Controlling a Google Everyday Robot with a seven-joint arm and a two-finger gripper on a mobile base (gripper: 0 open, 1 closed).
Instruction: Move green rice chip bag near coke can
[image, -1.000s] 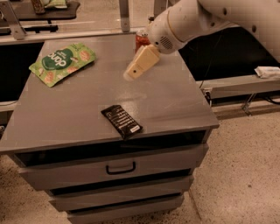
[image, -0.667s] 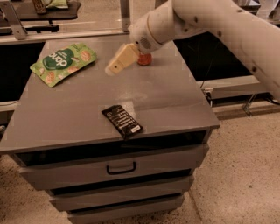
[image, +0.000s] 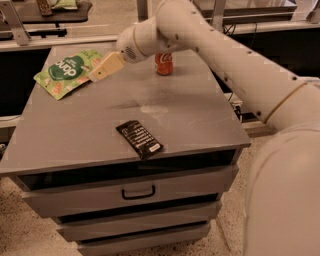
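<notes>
A lab or workshop: grey metal table (image: 200, 120) with drawers (image: 135, 192), speckled hard floor (image: 20, 230), dark benches (image: 30, 12) behind. The robot's tan hand (image: 101, 70) hangs above the table's far left.

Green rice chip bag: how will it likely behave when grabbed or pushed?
The green rice chip bag lies flat like a thin pouch, so it probably flexes and sags when lifted. It looks light, likely sliding rather than rolling if pushed. The gripper hovers beside it, on the side toward the coke can.
</notes>
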